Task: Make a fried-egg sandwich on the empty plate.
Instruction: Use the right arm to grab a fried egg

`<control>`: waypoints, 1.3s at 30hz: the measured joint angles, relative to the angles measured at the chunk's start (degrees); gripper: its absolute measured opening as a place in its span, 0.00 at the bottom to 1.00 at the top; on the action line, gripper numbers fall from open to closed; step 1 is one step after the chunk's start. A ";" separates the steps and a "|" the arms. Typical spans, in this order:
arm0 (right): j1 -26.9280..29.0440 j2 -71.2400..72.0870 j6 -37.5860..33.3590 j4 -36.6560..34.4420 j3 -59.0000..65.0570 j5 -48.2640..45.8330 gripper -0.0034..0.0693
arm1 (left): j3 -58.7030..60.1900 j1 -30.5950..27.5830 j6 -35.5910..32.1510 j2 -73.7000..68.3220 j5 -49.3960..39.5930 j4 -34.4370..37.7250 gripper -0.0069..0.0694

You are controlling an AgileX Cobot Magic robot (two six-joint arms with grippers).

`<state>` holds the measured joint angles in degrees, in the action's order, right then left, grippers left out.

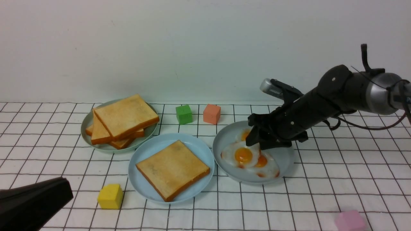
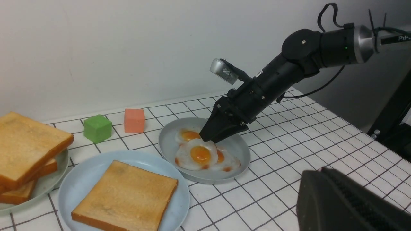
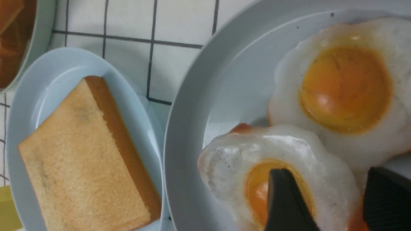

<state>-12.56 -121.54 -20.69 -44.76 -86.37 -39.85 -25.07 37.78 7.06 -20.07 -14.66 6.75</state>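
Checked cloth [image 1: 321, 192] bears three plates [image 1: 151, 150], three eggs [image 1: 243, 155]; right gripper [image 1: 260, 145], jaws apart, above them.

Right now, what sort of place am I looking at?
Probably a robot-lab tabletop staged as a pretend kitchen: a white grid-lined cloth, toy fried eggs and toast slices on plates, coloured cubes, a bare wall.
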 joint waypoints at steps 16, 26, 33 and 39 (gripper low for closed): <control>0.00 -1.39 -0.97 0.02 -0.07 1.24 0.54 | 0.00 0.00 0.00 0.00 -1.09 0.06 0.07; 0.00 -1.78 -1.94 -2.79 -0.07 1.82 0.54 | 0.00 0.00 0.00 0.00 -1.35 0.06 0.07; 0.00 -2.48 -1.98 -3.98 -0.28 2.10 0.54 | 0.00 0.00 0.00 0.00 -1.35 0.06 0.08; 0.00 -2.52 -1.98 -4.04 -0.35 2.16 0.43 | 0.00 0.00 0.00 0.00 -1.35 0.06 0.08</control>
<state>-12.56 -124.06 -22.67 -48.80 -86.72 -37.70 -25.07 37.78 7.06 -20.07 -16.01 6.82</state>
